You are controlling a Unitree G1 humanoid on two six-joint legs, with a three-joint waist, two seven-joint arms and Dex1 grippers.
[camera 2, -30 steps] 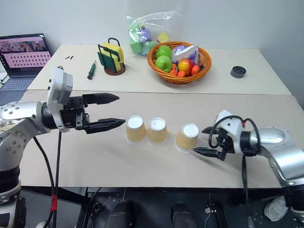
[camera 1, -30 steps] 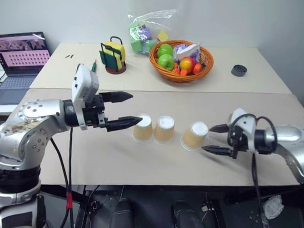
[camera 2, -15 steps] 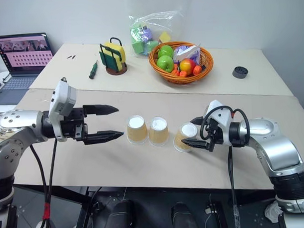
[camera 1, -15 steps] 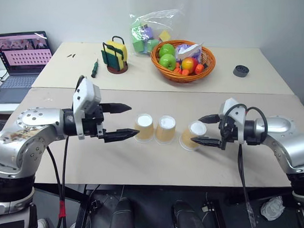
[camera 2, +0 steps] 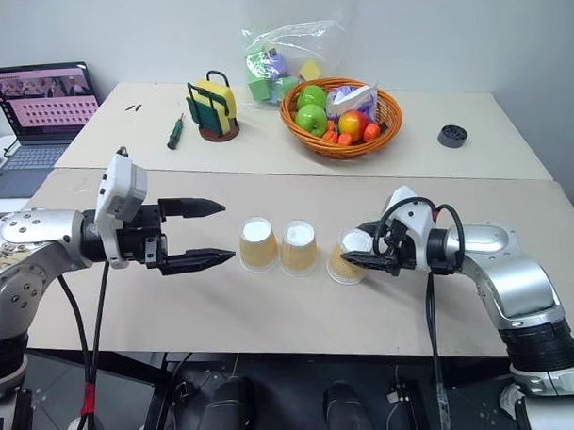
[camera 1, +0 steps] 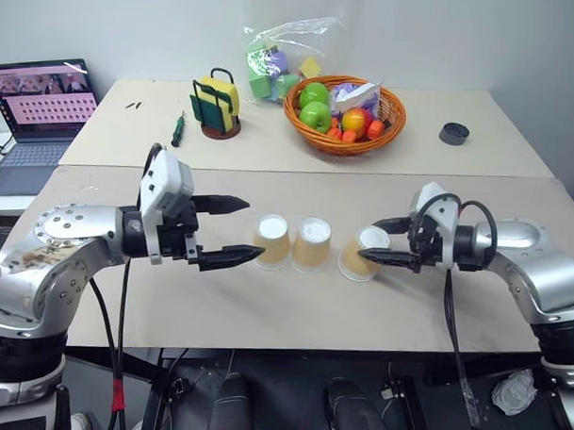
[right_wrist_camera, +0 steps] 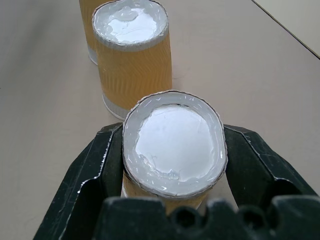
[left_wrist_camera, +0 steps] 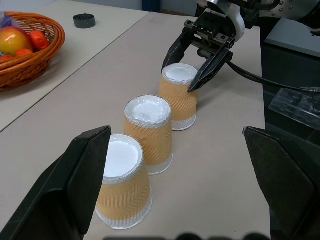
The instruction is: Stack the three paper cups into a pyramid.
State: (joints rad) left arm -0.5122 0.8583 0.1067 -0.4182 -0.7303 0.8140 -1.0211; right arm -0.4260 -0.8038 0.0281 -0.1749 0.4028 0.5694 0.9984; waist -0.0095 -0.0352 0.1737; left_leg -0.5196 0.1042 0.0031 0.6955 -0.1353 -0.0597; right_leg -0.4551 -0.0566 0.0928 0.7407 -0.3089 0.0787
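1. Three small tan-brown ribbed paper cups are standing upside down, white bases up, in a row along the near beige table (camera 1: 271, 310): the left cup (camera 1: 270, 242), the middle cup (camera 1: 313, 244) just beside it, and the right cup (camera 1: 362, 255) a little apart.
2. The right cup's upper wall is partly hiding behind the black fingers (right_wrist_camera: 90, 170) that are pressing on both its sides.
3. The right gripper (camera 1: 390, 242) is reaching in from the right, pointing left and slightly down, its jaws clamping on the right cup.
4. The left gripper (camera 1: 233, 231) is hovering level at the left of the row, pointing right, jaws spread wide with nothing between them; its near fingertip is sitting just beside the left cup, and whether they touch is hard to tell.
5. On the far table, an orange wicker basket (camera 1: 307, 125) of fruit is sitting behind the cups, with a clear plastic bag of coloured blocks (camera 1: 274, 60) behind it.
6. Left of the basket are a yellow-green sponge in a black holder (camera 1: 215, 106) and a green-handled screwdriver (camera 1: 177, 130); a small black round lid (camera 1: 452, 133) is lying far right.
7. An open laptop (camera 1: 33, 106) is sitting at the far left, cut off by the edge.
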